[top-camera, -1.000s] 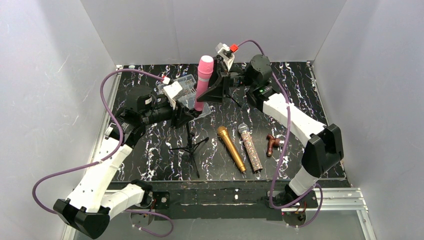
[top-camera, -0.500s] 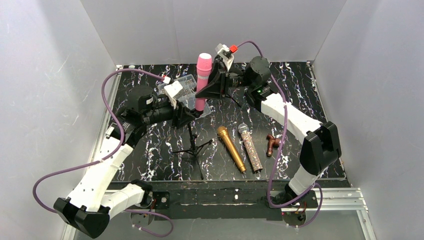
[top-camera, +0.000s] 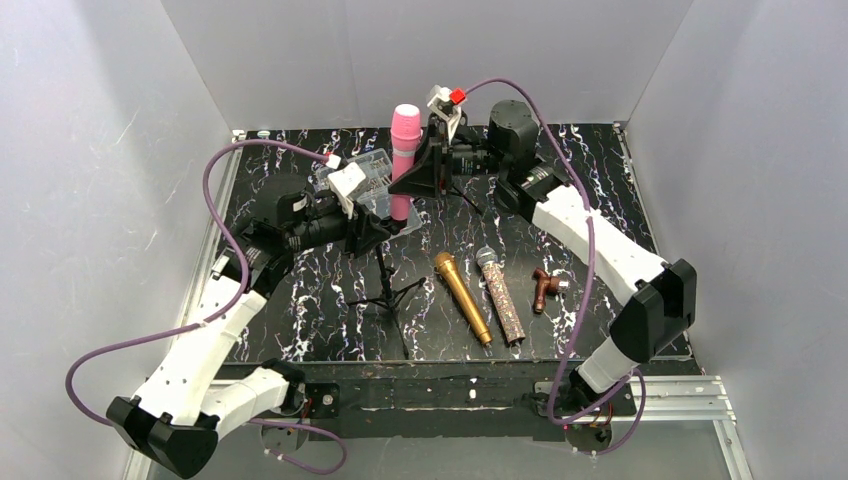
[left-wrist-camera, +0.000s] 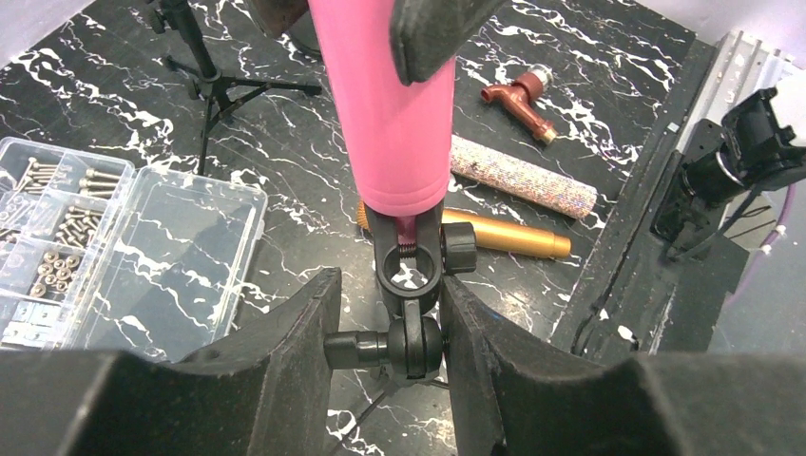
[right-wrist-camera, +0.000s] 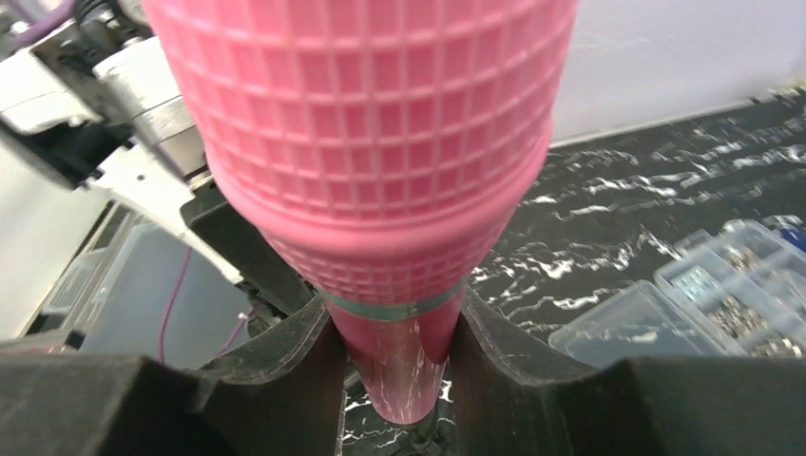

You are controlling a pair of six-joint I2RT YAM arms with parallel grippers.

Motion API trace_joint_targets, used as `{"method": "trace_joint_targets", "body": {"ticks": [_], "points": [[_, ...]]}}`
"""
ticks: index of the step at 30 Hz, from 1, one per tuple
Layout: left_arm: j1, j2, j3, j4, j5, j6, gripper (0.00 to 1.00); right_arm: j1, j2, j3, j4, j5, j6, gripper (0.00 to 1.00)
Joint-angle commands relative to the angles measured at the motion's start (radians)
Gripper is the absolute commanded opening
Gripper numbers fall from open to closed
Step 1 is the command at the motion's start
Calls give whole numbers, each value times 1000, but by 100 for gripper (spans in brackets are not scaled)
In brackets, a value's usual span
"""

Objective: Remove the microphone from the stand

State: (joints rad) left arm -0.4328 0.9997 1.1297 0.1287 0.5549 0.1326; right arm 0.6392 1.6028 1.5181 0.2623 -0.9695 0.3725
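A pink microphone (top-camera: 404, 150) stands nearly upright in the clip of a black tripod stand (top-camera: 385, 290). My right gripper (top-camera: 412, 178) comes in from the right and is shut on the pink body just under the mesh head (right-wrist-camera: 371, 133), one finger on each side (right-wrist-camera: 394, 332). My left gripper (top-camera: 385, 228) is shut on the stand's swivel joint (left-wrist-camera: 418, 344) below the clip (left-wrist-camera: 411, 271). The microphone's lower end (left-wrist-camera: 399, 204) sits at the top of the clip. Whether it still rests inside the clip is unclear.
A gold microphone (top-camera: 462, 297), a glitter microphone (top-camera: 501, 295) and a small brown fitting (top-camera: 545, 288) lie right of the stand. A clear box of screws (top-camera: 365, 172) sits behind my left gripper. A second small tripod (left-wrist-camera: 214, 85) stands further back. Grey walls surround the table.
My right gripper has closed on the pink microphone. The microphone now stands more upright and a little higher, and the right arm has shifted with it. The left gripper has stayed put.
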Motion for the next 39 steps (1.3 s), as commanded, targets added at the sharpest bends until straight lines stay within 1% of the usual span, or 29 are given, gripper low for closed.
{"method": "trace_joint_targets", "body": {"ticks": [1,3,5,13,18,22,28,33,36,39], "points": [[-3,-7,-38,-18,-88,35,0,7,-82,106,-323,312,-113,1],[-3,-6,-51,-13,-83,34,0,11,-88,134,-365,361,-92,1],[-3,-11,-60,-17,-78,35,0,11,-90,161,-390,369,-88,1],[-3,-15,-60,-35,-16,30,0,11,-90,204,-367,190,-178,1],[-3,-10,-51,-56,19,39,0,7,-84,246,-369,26,-263,1],[-2,-13,-58,-62,34,40,0,6,-65,303,-413,-21,-314,1],[-3,-17,-57,-65,-4,52,0,5,-68,303,-435,31,-308,1],[-3,-29,-46,-63,-107,76,0,5,-113,310,-535,179,-358,1],[-3,-48,-23,-88,-148,88,0,5,-171,261,-590,285,-369,1],[-3,-62,12,-148,-156,106,0,4,-240,165,-625,367,-369,1]]}}
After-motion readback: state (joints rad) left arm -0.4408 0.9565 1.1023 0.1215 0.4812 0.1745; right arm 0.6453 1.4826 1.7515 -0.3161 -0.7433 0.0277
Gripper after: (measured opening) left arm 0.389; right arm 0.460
